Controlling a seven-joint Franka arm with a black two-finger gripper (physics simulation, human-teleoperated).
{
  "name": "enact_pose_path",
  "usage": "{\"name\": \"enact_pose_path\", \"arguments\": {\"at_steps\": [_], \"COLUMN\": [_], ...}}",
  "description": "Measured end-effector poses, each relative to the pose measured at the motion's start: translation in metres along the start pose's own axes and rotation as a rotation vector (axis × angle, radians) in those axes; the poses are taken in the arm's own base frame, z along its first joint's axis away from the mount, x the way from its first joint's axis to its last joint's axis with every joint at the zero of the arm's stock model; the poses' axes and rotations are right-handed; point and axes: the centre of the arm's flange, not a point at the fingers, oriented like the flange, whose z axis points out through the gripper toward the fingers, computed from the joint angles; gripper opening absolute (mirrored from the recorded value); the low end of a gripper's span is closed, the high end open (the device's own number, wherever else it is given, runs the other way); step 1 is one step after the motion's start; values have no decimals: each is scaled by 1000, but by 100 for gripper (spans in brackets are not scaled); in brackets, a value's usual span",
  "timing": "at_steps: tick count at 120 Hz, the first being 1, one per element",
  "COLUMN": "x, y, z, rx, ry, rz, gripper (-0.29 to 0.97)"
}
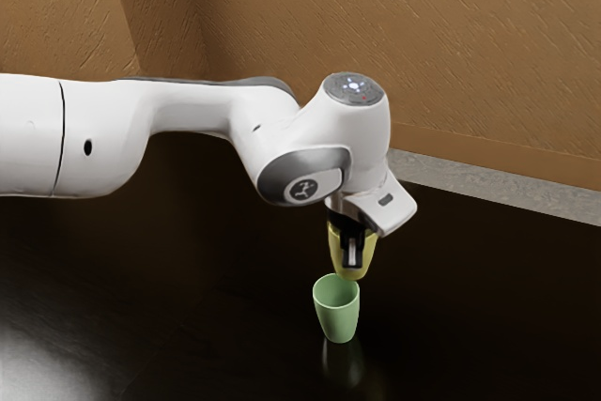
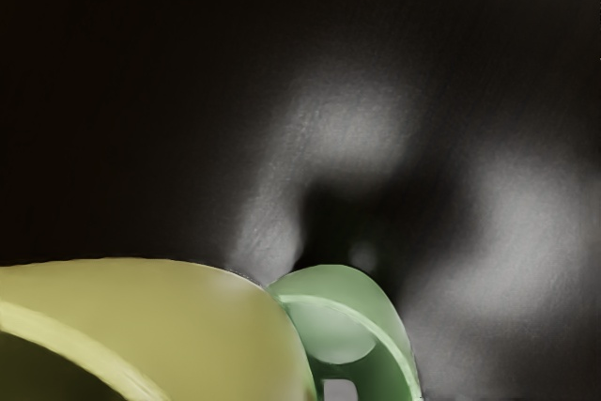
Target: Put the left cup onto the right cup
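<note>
A green cup [image 1: 337, 307] stands upright on the dark table [image 1: 141, 326]. Just above its rim hangs a yellow cup [image 1: 366, 253], held in my black gripper [image 1: 352, 255], whose fingers are shut on the cup's wall. The yellow cup's base sits slightly toward the exterior view's right of the green cup's opening. In the wrist view the yellow cup [image 2: 141, 335] is large and blurred under my hand, with the green cup [image 2: 352, 331] right beside and below it.
A brown textured wall [image 1: 423, 35] rises behind the table, with a grey ledge [image 1: 488, 180] along the table's far edge. The glossy dark tabletop stretches on all sides of the cups.
</note>
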Motion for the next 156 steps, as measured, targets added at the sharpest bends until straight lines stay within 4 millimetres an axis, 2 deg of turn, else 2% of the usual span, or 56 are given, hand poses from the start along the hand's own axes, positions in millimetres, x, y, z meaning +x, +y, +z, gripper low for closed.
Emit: {"name": "enact_pose_path", "arguments": {"at_steps": [35,85,117,156], "x": [-11,-11,-13,-9], "y": [3,14,11,9], "z": [0,12,24,27], "rx": [-40,-67,-75,-62], "ry": [-31,-64,-84,-90], "rz": [-66,-100,-120,-108], "gripper": [-10,-10,-10,-10]}}
